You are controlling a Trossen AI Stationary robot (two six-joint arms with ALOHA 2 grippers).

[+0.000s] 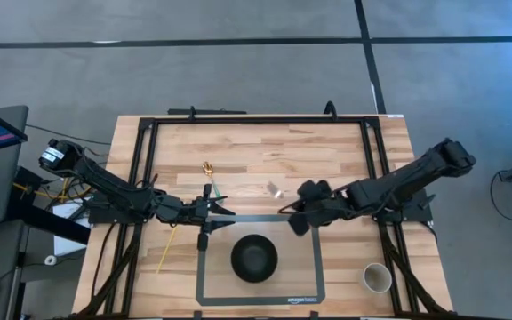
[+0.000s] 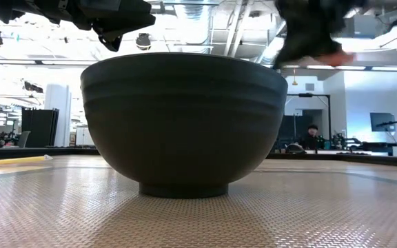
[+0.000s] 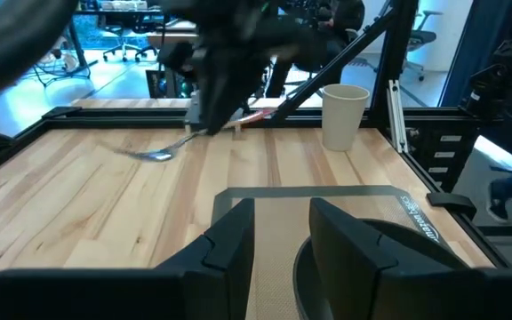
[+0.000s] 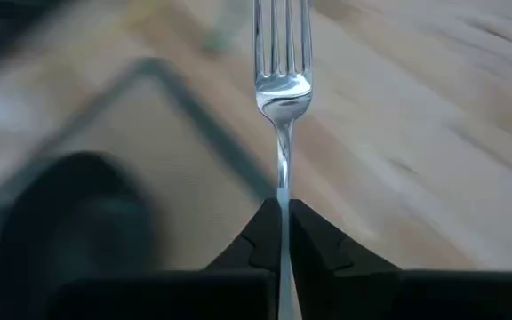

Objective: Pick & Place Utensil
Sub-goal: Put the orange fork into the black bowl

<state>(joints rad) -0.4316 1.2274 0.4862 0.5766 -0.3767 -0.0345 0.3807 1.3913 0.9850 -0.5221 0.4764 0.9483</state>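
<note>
The right gripper (image 4: 282, 213) is clenched on a fork's (image 4: 283, 93) handle, tines pointing straight ahead along its fingers, above the wood beside the mat (image 1: 309, 267), printed "amazonbasics". The left gripper (image 1: 222, 211) hovers with fingers parted, empty

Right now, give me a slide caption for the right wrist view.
Right gripper shut on a fork, tines pointing forward, above the wood table near the dark bowl.
</note>
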